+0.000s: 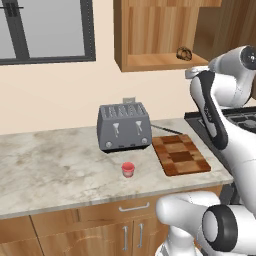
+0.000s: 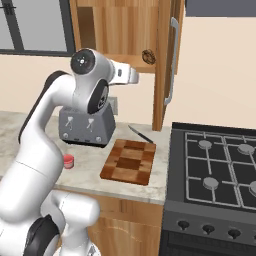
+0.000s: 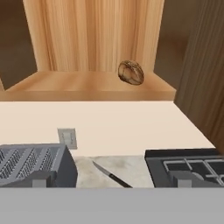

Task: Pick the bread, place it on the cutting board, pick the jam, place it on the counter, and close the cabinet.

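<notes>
Bread (image 3: 131, 72) sits on the open cabinet (image 1: 150, 30) shelf, right end, above the toaster (image 1: 124, 126). Jam (image 1: 128, 169) on the surface (image 1: 50, 165) in front of the toaster; cutting board (image 1: 180, 154) just right of it, bare. Tool state: can't tell, fingers not visible.

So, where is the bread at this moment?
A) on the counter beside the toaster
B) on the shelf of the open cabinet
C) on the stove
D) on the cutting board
B: the bread lies on the bottom shelf of the open cabinet, high above the bare cutting board.
</notes>
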You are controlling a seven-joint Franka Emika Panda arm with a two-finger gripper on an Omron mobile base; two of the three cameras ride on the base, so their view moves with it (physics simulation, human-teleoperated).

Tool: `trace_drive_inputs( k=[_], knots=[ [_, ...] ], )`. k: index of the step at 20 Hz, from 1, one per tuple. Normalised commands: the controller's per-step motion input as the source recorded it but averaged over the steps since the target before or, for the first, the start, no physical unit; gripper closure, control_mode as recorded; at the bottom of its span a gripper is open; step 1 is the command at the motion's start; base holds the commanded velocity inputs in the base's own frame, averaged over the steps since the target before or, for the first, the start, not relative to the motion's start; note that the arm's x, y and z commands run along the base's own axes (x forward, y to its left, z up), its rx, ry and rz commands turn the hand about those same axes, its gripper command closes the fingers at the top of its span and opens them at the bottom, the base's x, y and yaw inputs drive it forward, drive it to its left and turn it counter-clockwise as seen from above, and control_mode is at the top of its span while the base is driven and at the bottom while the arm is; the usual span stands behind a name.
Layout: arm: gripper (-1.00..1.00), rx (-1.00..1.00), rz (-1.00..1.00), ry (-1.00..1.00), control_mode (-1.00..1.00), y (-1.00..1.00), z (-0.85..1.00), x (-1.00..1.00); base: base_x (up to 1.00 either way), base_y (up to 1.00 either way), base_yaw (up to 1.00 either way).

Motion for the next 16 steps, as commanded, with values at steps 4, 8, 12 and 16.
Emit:
trace_drive_inputs(
  k=[4,8,12,16],
  knots=[
    [-1.0,0.0,0.0,-0.01,-1.0,-0.06,0.06,0.26,0.0,0.0,0.0],
    [-1.0,0.0,0.0,0.0,-1.0,-0.05,0.02,0.33,0.0,0.0,0.0],
    [-1.0,0.0,0.0,0.0,-1.0,-0.05,0.06,0.33,0.0,0.0,0.0],
    [-1.0,0.0,-0.01,0.0,-1.0,-0.09,0.14,0.29,0.0,0.0,0.0]
  ],
)
